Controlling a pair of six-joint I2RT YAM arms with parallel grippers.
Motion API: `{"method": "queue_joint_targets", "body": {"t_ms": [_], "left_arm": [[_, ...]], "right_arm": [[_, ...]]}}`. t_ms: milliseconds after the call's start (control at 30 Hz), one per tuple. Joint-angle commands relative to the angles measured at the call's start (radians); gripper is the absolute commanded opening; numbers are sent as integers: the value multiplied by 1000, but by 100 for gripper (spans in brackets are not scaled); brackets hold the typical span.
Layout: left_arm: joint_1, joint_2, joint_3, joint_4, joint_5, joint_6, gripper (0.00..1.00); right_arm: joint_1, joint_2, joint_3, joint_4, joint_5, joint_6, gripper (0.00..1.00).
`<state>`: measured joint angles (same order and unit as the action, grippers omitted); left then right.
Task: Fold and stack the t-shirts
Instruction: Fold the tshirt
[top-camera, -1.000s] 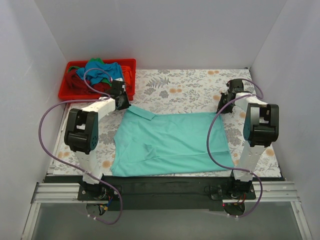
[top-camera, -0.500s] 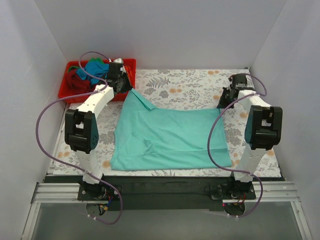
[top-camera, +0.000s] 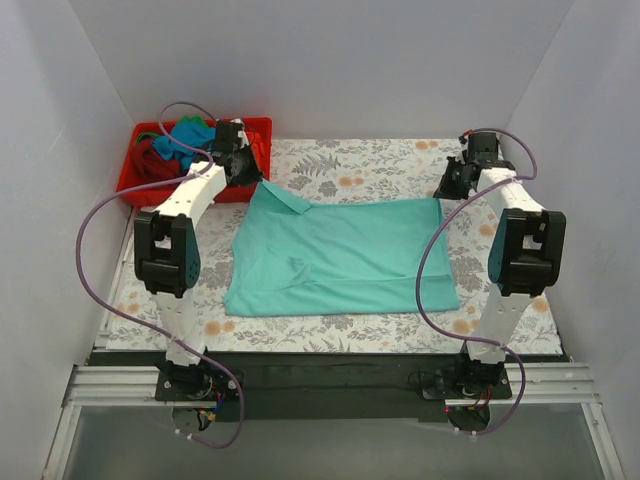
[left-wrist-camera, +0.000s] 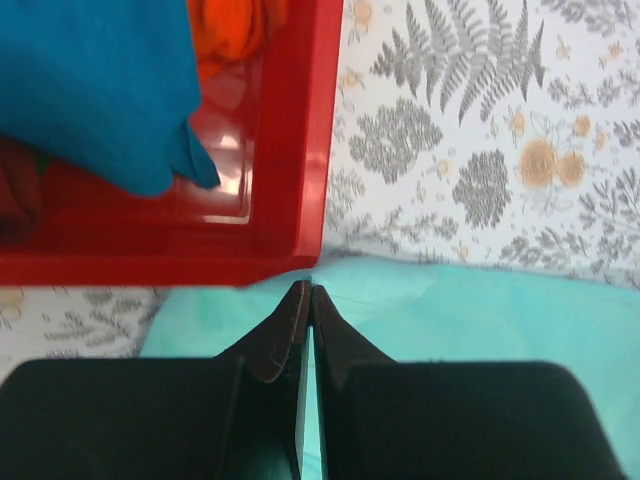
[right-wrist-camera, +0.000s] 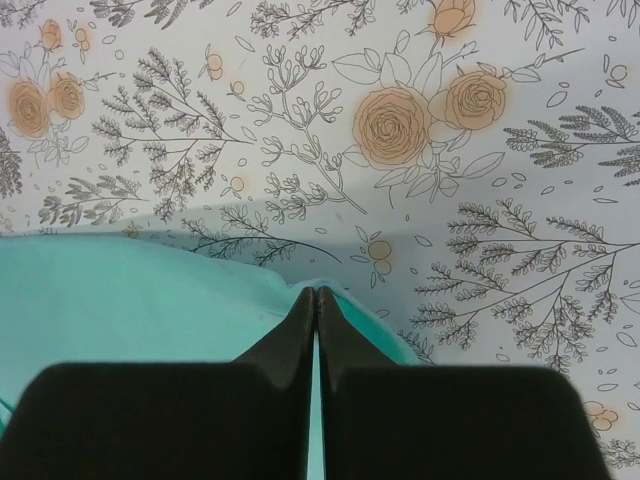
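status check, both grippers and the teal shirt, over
Left gripper shut on mint-teal t-shirt, far-left corner. Right gripper shut on far-right corner. Shirt held up at far edge, near part on floral table. Red bin close by left gripper, not blocking.

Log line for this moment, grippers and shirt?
left gripper: shut on mint-teal t-shirt corner | right gripper: shut on other far corner | shirt: far edge held up, near part on table

Desk (top-camera: 370, 165) had a floral-print top, teal shirt (top-camera: 340, 260) was held up by its far corners with its near part on the table, red bin (top-camera: 258, 124) sat at the far left corner, near the shirt's collar.
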<state>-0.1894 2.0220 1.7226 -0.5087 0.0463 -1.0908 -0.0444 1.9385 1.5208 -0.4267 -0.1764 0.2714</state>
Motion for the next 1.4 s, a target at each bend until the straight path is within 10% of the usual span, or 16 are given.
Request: {"method": "queue_joint_targets", "body": {"t_ms": [0, 733, 1367], "left_arm": [[5, -164, -79, -40, 73, -33, 0], [16, -787, -747, -7, 228, -225, 0], [16, -1000, -851, -68, 222, -288, 0]], "right_arm": [[-3, -81, -46, -23, -8, -23, 1], [-6, -431, -421, -14, 98, -109, 1], [-6, -585, -619, -17, 143, -121, 1]]}}
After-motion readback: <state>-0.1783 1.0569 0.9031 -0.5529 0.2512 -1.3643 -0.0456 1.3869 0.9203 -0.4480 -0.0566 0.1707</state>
